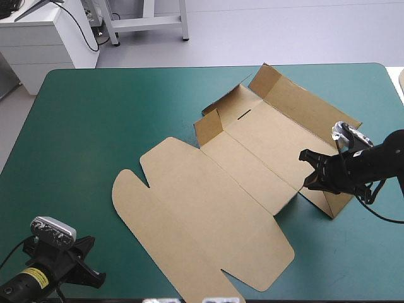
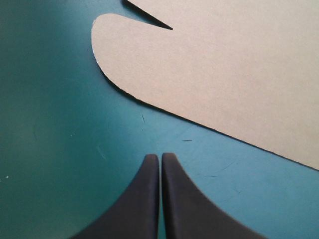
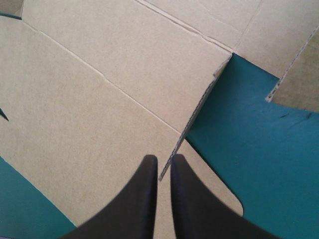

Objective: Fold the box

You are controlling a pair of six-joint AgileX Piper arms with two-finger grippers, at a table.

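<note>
Opening at box (image 3: 99,74), right end effector (image 3: 163,162), wrist view

The teal-green covered tabletop (image 1: 76,126) is bare across its left third and its near right corner. The brown cut-board box (image 1: 208,189) covers the middle. Its flat lid (image 1: 189,221) reaches the near edge, and its raised walls (image 1: 297,101) block the far right. A bare strip separates its rounded flap (image 2: 129,55) from the left gripper (image 2: 159,157), whose jaws are together. The right gripper (image 3: 163,158) has its jaws slightly open at a standing wall's edge.
</note>
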